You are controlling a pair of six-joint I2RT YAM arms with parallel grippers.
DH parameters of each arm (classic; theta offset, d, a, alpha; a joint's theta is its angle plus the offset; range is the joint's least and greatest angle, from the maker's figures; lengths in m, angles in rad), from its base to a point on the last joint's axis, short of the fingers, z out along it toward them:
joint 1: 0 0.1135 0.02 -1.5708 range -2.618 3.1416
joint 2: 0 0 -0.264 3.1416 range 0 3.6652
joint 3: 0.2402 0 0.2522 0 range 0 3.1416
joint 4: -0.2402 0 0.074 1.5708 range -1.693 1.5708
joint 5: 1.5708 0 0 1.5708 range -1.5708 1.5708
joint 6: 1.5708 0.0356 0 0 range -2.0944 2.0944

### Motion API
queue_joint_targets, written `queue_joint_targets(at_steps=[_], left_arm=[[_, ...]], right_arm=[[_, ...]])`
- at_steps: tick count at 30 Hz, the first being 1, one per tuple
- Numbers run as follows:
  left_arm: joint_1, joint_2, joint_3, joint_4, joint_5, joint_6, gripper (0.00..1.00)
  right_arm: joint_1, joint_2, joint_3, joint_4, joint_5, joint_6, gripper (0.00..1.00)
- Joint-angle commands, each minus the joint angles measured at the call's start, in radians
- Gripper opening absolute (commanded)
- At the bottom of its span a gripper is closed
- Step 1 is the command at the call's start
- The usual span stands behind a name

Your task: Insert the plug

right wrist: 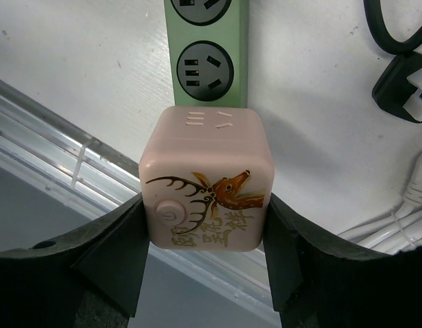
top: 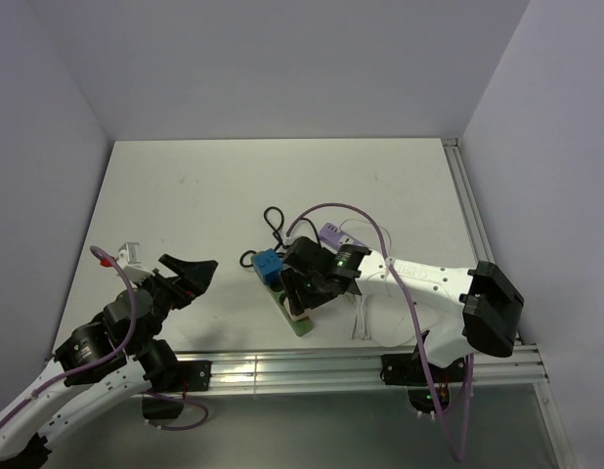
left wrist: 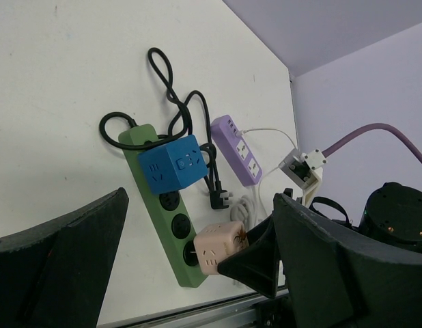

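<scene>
Right gripper clenched on a pink cube adapter, one finger flat on each side; the cube sits over the near end of the green power strip, by the rail; can't tell if its pins are fully home.

Blue plug is not in either claw; it sits on the same strip near the far end and looks seated square, judging from the left wrist view.

Key relation: the strip's long axis runs from the rail edge away and slightly left; the blue plug lies straight up that axis from the right claw, two bare sockets between it and the pink cube; so the right arm is much the nearer.

Left gripper released, jaws wide, nothing in them; well apart to the left, pointed at the strip.

Purple strip and a black cable lie just beyond; snag risk if the right claw travels up the strip.

My read: the pink cube is being pressed in now; the blue one is probably done.
</scene>
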State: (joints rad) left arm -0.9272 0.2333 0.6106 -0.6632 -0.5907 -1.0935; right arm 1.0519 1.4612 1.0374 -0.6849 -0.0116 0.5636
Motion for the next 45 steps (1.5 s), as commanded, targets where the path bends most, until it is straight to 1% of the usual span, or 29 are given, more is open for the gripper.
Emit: queue_joint_targets(at_steps=[1, 5, 13, 31, 42, 45], left_arm=[[-0.001, 0.009, -0.005, 0.016, 0.003, 0.012, 0.93], [-0.001, 0.012, -0.003, 0.027, 0.009, 0.015, 0.93], [-0.001, 0.02, -0.008, 0.031, 0.011, 0.012, 0.93], [-0.001, 0.024, -0.008, 0.03, 0.014, 0.011, 0.93], [-0.001, 0.021, 0.0, 0.014, 0.009, 0.011, 0.93], [-0.001, 0.008, -0.006, 0.014, 0.009, 0.006, 0.93]], right_arm=[[-0.006, -0.016, -0.033, -0.025, -0.01, -0.027, 0.0], [-0.006, -0.022, -0.048, -0.013, -0.042, -0.033, 0.0], [-0.006, -0.027, -0.053, -0.027, -0.048, -0.044, 0.0], [-0.006, -0.039, -0.051, -0.054, -0.03, -0.051, 0.0], [-0.007, 0.071, -0.007, -0.064, -0.037, -0.087, 0.0], [-0.016, 0.094, 0.009, -0.07, -0.067, -0.079, 0.0]])
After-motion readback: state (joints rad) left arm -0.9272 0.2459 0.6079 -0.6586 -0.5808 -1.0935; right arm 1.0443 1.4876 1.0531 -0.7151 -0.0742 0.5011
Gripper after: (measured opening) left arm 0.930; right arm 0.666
